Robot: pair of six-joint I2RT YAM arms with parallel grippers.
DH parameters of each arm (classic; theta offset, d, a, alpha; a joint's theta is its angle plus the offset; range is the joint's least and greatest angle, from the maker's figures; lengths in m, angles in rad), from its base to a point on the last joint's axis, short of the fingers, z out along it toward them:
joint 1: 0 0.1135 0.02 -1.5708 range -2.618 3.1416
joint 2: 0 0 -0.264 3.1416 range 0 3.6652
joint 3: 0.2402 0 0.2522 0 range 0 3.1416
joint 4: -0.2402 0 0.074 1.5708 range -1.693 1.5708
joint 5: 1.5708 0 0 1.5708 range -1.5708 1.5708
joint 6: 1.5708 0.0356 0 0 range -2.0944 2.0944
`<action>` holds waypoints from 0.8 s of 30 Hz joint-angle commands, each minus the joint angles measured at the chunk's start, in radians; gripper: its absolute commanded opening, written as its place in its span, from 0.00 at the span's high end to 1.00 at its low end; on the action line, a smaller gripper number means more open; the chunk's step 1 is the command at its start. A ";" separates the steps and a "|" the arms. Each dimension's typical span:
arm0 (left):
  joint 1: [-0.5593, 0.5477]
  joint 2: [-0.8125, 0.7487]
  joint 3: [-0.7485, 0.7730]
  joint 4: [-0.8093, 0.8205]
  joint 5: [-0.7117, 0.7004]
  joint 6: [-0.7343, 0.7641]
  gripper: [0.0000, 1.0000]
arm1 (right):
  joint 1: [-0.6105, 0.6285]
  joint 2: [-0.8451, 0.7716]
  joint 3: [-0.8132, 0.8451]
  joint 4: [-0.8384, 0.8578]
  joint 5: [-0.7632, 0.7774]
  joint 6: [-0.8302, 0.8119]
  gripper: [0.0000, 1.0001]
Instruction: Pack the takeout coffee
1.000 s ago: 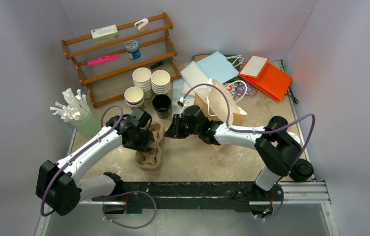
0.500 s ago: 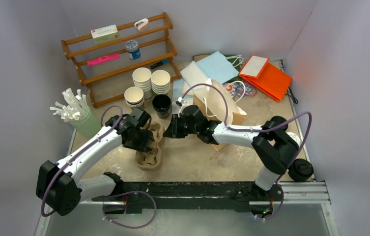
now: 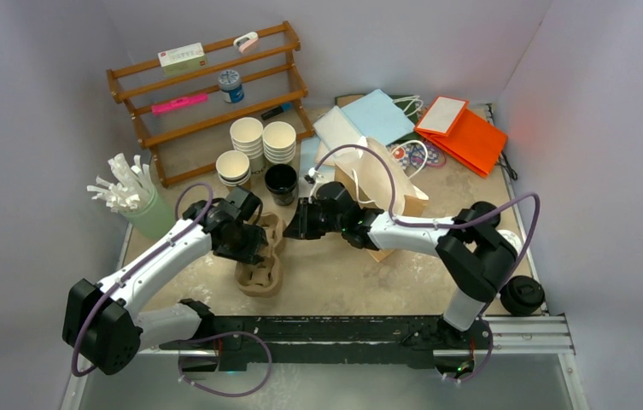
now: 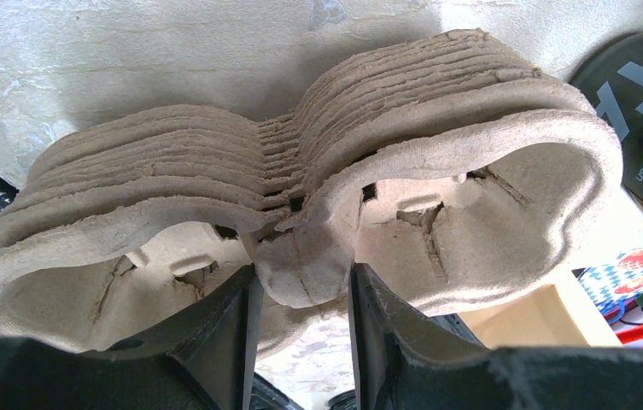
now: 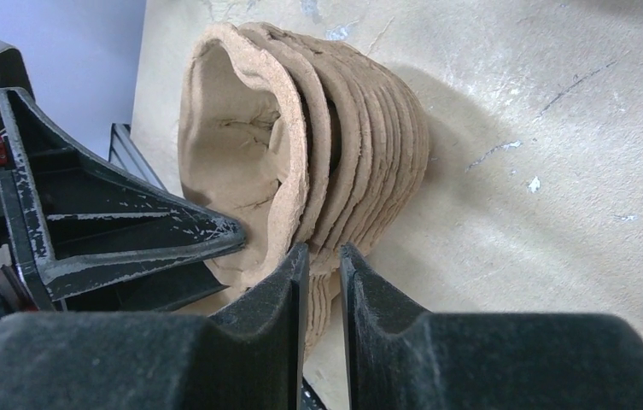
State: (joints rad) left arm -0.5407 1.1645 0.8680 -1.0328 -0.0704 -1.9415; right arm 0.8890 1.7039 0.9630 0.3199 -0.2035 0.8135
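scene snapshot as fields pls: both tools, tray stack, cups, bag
left tool: closed on the centre web of the top tray of the pulp tray stack
right tool: closing on rim edges at the narrow middle of that stack
kraft cups: three nested stacks beyond the trays, no lids on, untouched
black cup: standing next to the kraft cups
paper bag: standing, top open, partly behind the right arm
progress: no cup in a tray yet
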 commanded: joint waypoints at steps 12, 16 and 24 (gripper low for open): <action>0.009 -0.032 -0.049 0.094 0.036 0.059 0.75 | -0.010 0.062 0.058 -0.047 -0.057 -0.031 0.79; 0.010 -0.043 -0.035 0.077 0.024 0.052 0.75 | -0.009 0.064 0.063 -0.056 -0.062 -0.041 0.79; 0.011 -0.072 -0.021 0.049 0.015 0.030 0.74 | -0.010 0.072 0.101 -0.102 -0.058 -0.080 0.79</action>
State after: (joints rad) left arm -0.5365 1.1282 0.8288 -0.9825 -0.0525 -1.9072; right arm 0.8780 1.7515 1.0092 0.2626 -0.2398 0.7673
